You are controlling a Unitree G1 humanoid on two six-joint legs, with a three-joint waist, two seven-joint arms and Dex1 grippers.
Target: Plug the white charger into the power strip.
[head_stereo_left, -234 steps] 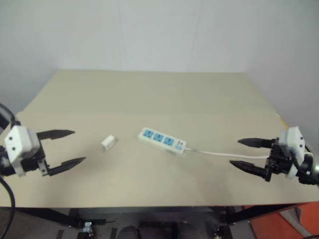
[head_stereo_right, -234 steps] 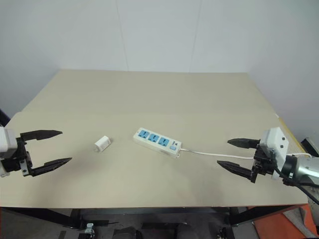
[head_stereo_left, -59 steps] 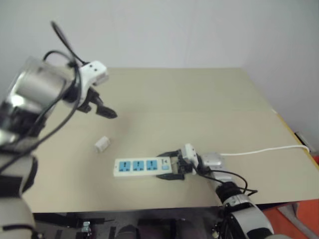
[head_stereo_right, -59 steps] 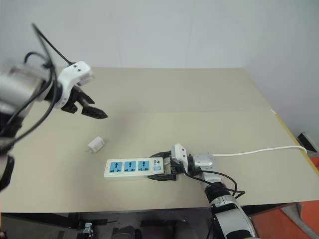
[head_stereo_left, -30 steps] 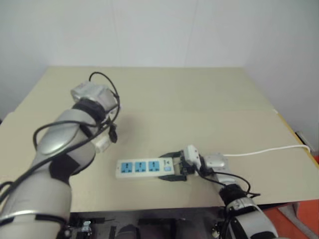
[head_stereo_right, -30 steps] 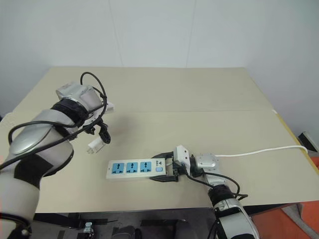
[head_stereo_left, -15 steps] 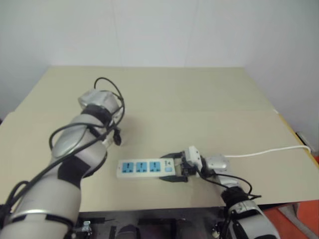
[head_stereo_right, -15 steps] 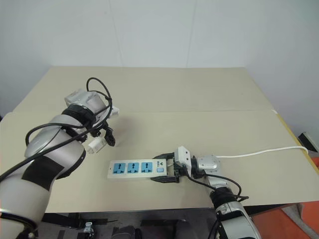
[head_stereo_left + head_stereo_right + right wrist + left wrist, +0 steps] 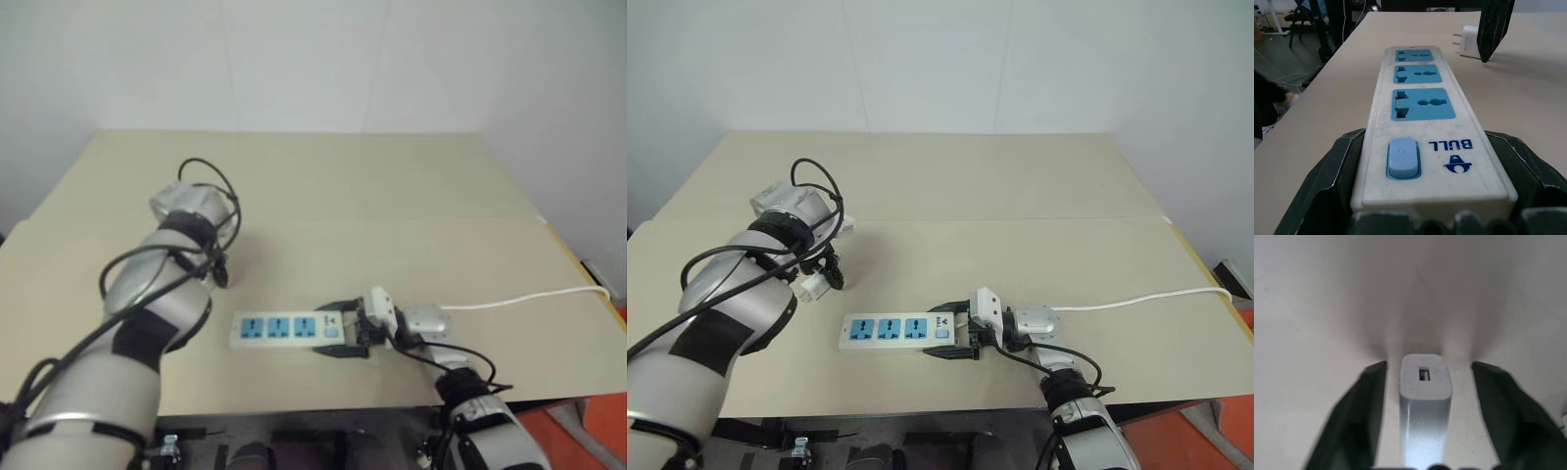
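Left gripper (image 9: 1427, 369) has lowered, unclenched around white charger (image 9: 1425, 382); right gripper (image 9: 1432, 186) grasps power strip (image 9: 1422, 117).

You see the left gripper (image 9: 217, 271) pointing down at the surface (image 9: 392, 186), and the right gripper (image 9: 338, 333) set around the switch end of the power strip (image 9: 286, 331).
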